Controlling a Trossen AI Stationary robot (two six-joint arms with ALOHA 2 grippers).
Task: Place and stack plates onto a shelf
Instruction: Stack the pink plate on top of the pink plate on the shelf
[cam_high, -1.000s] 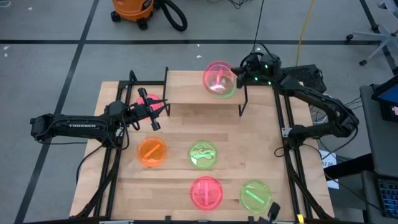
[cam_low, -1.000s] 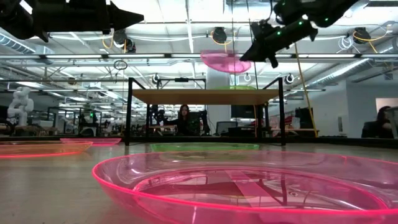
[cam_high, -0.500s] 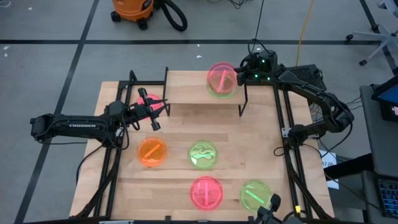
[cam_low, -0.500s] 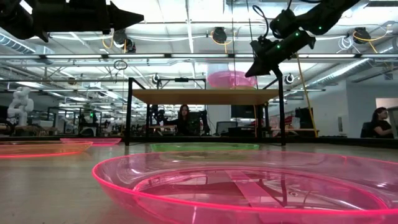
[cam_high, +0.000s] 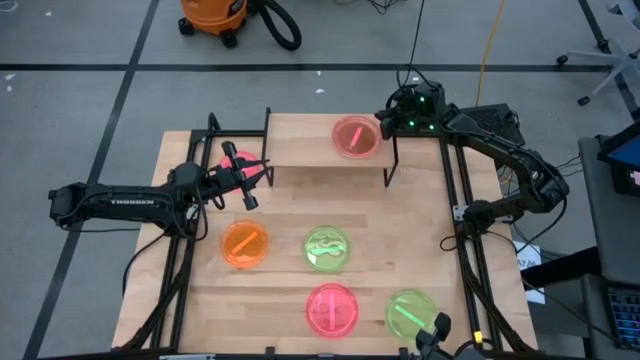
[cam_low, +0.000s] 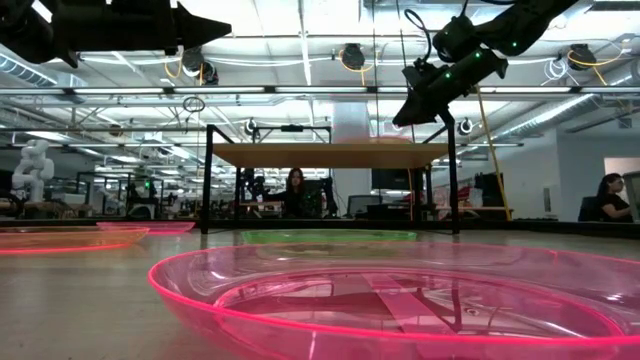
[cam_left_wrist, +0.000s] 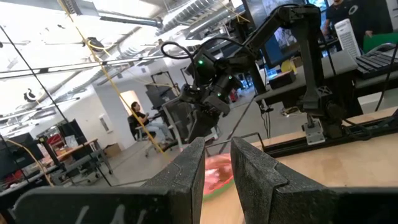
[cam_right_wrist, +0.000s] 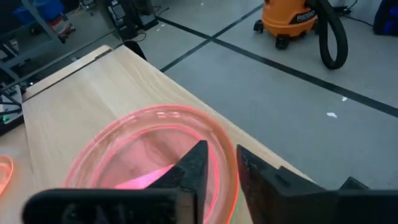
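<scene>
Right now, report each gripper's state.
Left gripper: open, holding nothing.
Right gripper: open, holding nothing, at the rim of the round translucent pink plastic plate on the light-wood shelf.

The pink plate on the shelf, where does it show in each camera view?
High view: pink plate on the shelf's right end, beside the right gripper.
Low view: not clearly visible on the shelf top.
Left wrist view: between the fingers.
Right wrist view: ahead of the fingers.
Shared landmark: the shelf.
</scene>
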